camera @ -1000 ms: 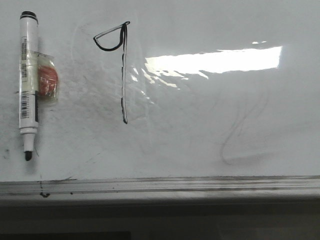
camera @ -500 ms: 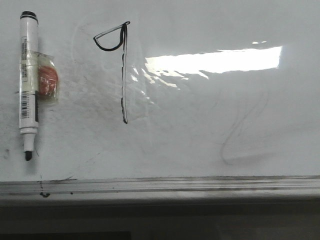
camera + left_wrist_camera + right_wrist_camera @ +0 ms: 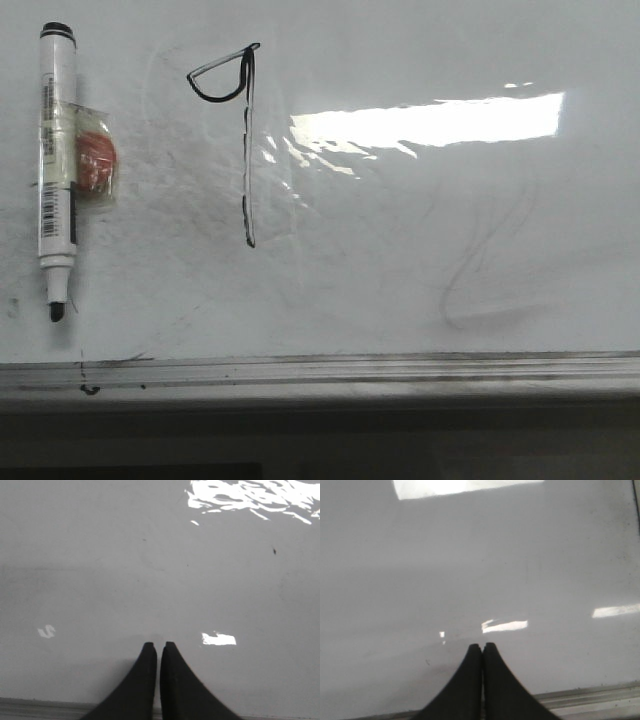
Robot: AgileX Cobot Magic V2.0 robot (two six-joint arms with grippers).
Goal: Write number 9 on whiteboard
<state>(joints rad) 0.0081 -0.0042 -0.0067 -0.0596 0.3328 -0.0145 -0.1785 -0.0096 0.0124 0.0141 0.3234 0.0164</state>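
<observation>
Whiteboard: big glossy white whiteboard (image 3: 420,290) with grey smudges, taking up pretty much the whole front view; a grey metal rail runs along its near edge.
Number 9: thin black marker number 9 (image 3: 245,140), sitting toward the far left part of the board. Small half-round loop at its top left, joined to a long straight stem that runs down toward the near edge and stops well short of the rail.
Marker: white-barrelled marker pen with a black tip (image 3: 56,170), lying flat along the left edge of the board, uncapped tip pointing at the near edge. Well apart from the 9.
Orange thing: some small orange object in clear wrap (image 3: 96,160), stuck right against the marker barrel. Can't make out what it is.
Old squiggle: faint grey erased squiggle (image 3: 480,270) toward the near right part of the board.
Glare: bright window reflection across the far right part.
My left gripper: black fingers of my left gripper (image 3: 156,647) pressed nearly together, just a hairline slit, nothing between them, hovering over bare board near the rail.
My right gripper: my right gripper (image 3: 482,647) has tips touching, empty too, also above blank board by the rail.
</observation>
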